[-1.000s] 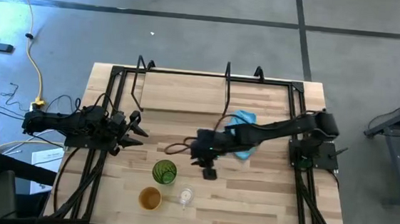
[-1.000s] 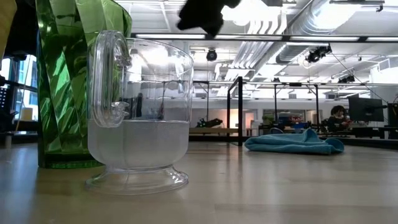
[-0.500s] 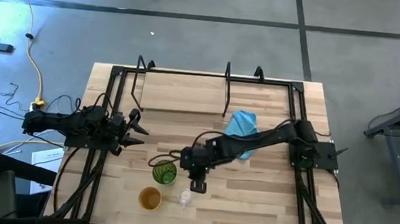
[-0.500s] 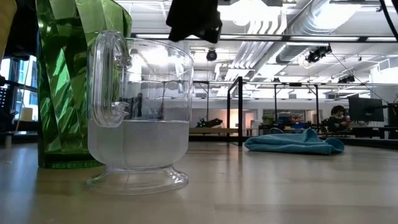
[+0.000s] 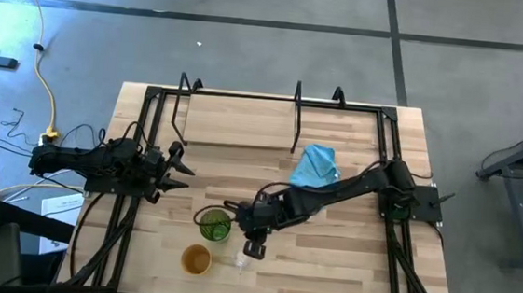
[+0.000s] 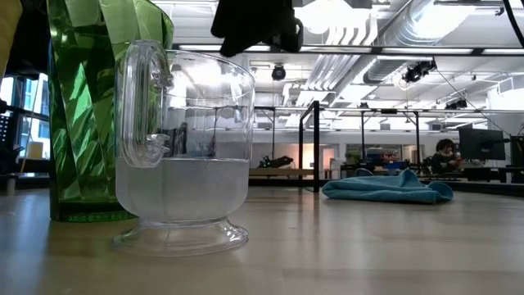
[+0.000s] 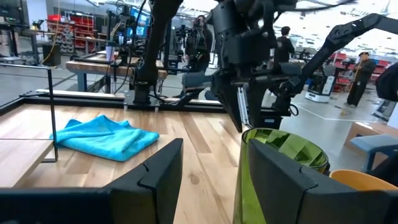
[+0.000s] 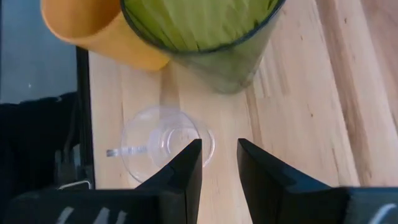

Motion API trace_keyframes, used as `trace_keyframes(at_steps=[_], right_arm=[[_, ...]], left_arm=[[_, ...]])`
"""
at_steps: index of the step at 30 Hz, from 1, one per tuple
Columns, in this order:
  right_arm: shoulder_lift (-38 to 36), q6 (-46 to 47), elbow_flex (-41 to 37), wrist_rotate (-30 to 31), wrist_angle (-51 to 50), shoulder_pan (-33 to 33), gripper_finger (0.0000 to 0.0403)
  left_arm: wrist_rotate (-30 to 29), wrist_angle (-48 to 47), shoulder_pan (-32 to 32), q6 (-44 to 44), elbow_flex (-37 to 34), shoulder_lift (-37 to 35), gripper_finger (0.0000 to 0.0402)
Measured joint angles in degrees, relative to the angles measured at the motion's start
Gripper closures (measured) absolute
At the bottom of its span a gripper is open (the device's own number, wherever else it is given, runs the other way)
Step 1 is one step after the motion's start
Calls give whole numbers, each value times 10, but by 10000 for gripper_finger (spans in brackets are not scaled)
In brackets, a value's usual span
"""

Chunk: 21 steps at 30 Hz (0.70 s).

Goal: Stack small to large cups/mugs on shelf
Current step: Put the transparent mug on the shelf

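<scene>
Three cups stand on their bases near the table's near edge. The small clear glass cup [image 5: 241, 258] [image 6: 180, 147] [image 8: 163, 144] has a handle. The orange-tan cup [image 5: 196, 259] [image 8: 93, 31] stands to its left, the taller green cup [image 5: 215, 224] [image 6: 90, 106] [image 7: 273, 165] just behind. My right gripper [image 5: 252, 248] [image 8: 219, 163] hangs open above the clear cup, beside the green one, touching nothing; the low view shows it [image 6: 254, 24] above the cup's rim. My left gripper [image 5: 177, 169] [image 7: 211, 180] waits open at the table's left. The shelf [image 5: 245, 122] stands along the far edge.
A light blue cloth [image 5: 316, 166] [image 6: 385, 187] [image 7: 102, 137] lies on the table right of centre, in front of the shelf. Black frame rails [image 5: 139, 156] run along the table's left and right sides. Bare tabletop [image 5: 328, 255] lies to the right of the cups.
My right gripper has moved toward the table's near edge and to the left, from beside the cloth to above the clear cup, next to the green cup. The cups and the cloth have stayed in place.
</scene>
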Motion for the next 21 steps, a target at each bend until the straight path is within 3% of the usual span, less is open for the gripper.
trace_keyframes(at_steps=[6, 21], right_arm=[[16, 16, -1, -23, 9, 11, 302], [22, 31, -1, -7, 4, 9, 295]], left_arm=[[0, 0, 0, 0, 0, 5, 234], [0, 0, 0, 0, 0, 83, 234]])
